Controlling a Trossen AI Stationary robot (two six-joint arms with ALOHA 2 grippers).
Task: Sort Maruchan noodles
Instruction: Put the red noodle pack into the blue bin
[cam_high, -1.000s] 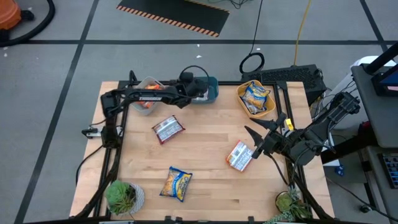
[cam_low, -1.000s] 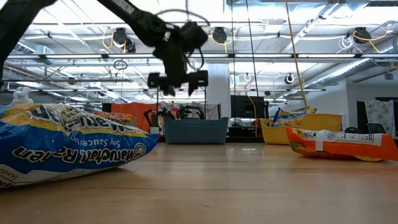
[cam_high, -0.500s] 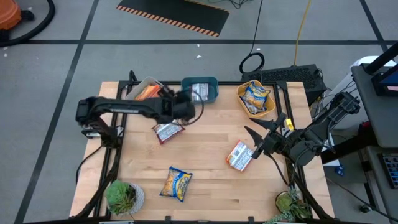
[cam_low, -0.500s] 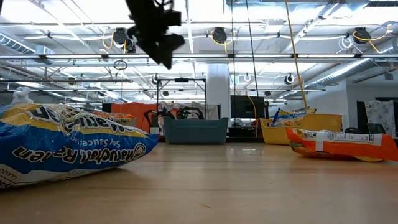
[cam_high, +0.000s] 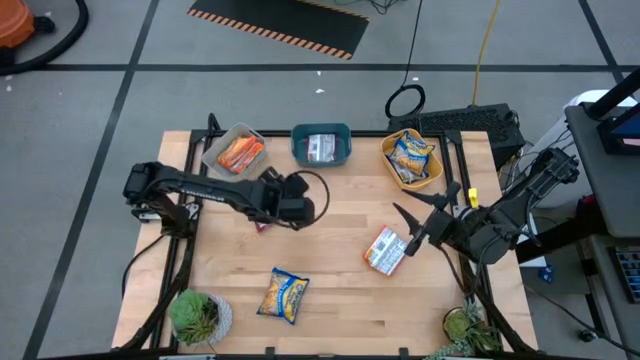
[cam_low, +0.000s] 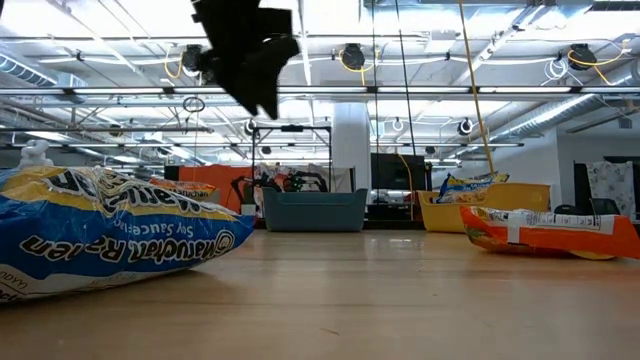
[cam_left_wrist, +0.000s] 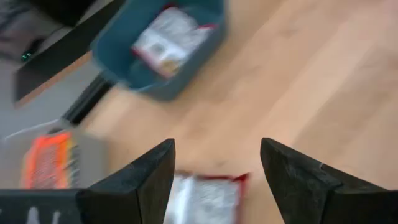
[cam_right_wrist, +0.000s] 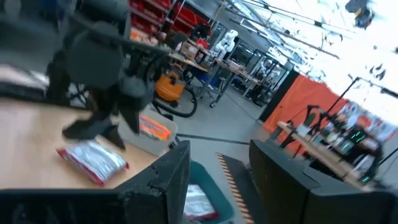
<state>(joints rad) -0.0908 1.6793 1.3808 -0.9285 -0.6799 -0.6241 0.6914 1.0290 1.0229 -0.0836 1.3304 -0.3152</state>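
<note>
Light wood tabletop on a grey floor with black tape lines; the low view shows an industrial hall with ceiling lights. Left end effector hovers, released and empty, above a silver-red packet. Right end effector, released, waits beside an orange packet. A yellow-blue packet lies near the front edge. The grey tub, teal tub and yellow tub along the back edge each hold packets.
</note>
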